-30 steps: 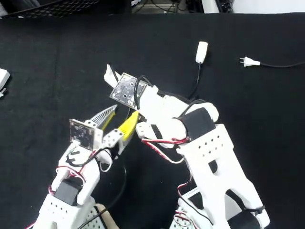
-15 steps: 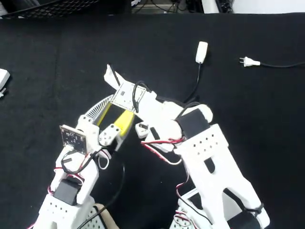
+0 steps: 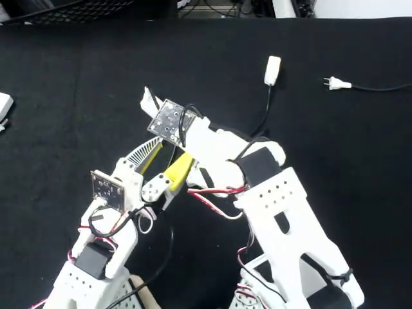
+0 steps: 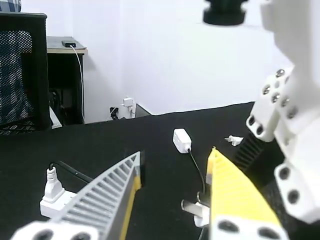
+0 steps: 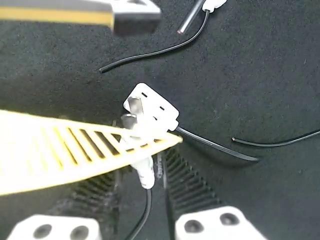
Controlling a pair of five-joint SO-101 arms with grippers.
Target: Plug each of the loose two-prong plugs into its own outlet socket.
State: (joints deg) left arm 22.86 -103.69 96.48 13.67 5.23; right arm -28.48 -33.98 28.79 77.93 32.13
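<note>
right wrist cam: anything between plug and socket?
Nothing between them: the plug has its prongs at the edge of the socket, slots bare. But a ribbed finger of the left gripper crosses over the plug in the right wrist view; depth unclear, it may crowd the push.

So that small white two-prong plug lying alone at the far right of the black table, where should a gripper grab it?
Probably the body of the white two-prong plug, from straight above, a finger on each long side. It lies flat, prongs one way, thin black cable the other, so only the sides are free, and the prongs stay bare.
</note>
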